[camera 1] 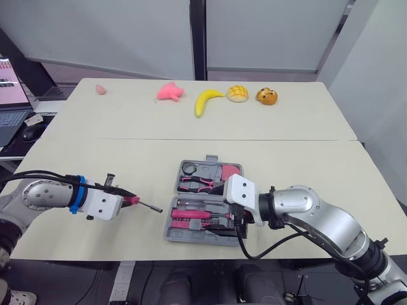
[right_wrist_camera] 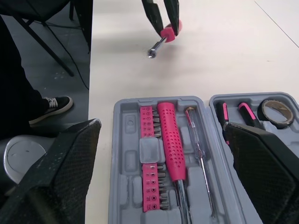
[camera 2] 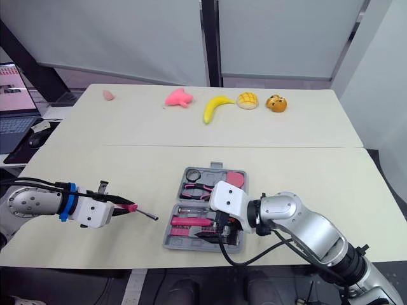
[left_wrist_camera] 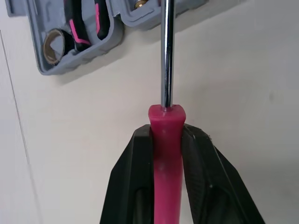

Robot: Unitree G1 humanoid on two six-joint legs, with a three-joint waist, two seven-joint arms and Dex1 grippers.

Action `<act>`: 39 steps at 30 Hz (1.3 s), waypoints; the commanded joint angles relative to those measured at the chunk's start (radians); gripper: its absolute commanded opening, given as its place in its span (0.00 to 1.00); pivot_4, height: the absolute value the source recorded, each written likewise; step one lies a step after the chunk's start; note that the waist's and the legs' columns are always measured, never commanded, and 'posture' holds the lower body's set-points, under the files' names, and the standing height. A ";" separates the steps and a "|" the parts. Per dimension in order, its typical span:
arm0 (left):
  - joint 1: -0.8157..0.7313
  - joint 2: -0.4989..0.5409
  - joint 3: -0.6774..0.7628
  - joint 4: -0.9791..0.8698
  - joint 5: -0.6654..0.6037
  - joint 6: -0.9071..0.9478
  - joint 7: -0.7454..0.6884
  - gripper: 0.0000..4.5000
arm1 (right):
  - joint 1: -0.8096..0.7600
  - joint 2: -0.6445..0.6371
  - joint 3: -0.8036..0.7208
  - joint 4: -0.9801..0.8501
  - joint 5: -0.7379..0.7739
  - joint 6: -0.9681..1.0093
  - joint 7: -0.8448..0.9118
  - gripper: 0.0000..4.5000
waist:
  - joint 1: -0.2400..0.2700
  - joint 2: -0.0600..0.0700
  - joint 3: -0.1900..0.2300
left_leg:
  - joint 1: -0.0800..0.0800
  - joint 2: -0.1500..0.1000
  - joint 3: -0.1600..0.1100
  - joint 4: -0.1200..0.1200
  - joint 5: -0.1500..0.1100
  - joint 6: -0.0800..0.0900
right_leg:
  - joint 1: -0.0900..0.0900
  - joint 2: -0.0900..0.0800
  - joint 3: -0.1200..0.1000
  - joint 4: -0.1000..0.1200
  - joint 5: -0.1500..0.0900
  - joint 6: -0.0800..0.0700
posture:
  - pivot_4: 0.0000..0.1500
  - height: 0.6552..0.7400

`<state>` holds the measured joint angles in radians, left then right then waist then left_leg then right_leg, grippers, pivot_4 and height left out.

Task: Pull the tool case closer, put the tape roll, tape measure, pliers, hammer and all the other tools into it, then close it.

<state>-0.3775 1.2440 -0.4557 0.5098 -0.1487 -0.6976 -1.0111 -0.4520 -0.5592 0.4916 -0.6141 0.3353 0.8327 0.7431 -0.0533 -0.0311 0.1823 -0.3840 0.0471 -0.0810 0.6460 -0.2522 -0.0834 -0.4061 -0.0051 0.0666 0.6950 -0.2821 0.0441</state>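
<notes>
The grey tool case (camera 1: 175,227) lies open at the table's front centre. It holds a tape roll (camera 1: 189,168), pliers (camera 1: 197,184), a pink tape measure (camera 1: 230,171), a pink-handled hammer (right_wrist_camera: 171,140), a slim screwdriver (right_wrist_camera: 198,149) and a bit strip (right_wrist_camera: 152,158). My left gripper (camera 1: 130,200) hovers left of the case, shut on a pink-handled screwdriver (left_wrist_camera: 166,140) whose steel shaft points toward the case. My right gripper (right_wrist_camera: 161,126) is open, its fingers spread wide over the near right part of the case.
Along the far table lie a small pink piece (camera 1: 100,89), a pink toy (camera 1: 170,92), a banana (camera 1: 206,100), a bun (camera 1: 237,93) and a pastry (camera 1: 266,96). A laptop (camera 1: 13,101) stands at the left. A person's shoe (right_wrist_camera: 49,107) rests on the floor beside the table.
</notes>
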 commanded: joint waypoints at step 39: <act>0.164 -0.613 0.664 -0.632 -0.336 1.941 0.828 0.11 | -0.077 0.044 0.006 0.074 -0.129 -0.114 0.012 1.00 | -0.004 0.000 -0.001 | 0.003 0.000 -0.001 -0.001 0.000 0.000 | 0.000 0.001 0.002 0.001 -0.001 -0.002 | 1.00 0.83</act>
<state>-0.2250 0.6309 0.2168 -0.1526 -0.5238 1.2403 -0.1890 -0.5213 -0.5219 0.5295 -0.5157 0.2093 0.7340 0.7562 -0.0575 -0.0316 0.1818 -0.3805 0.0472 -0.0816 0.6452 -0.2523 -0.0835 -0.4059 -0.0036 0.0683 0.6965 -0.2833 0.0420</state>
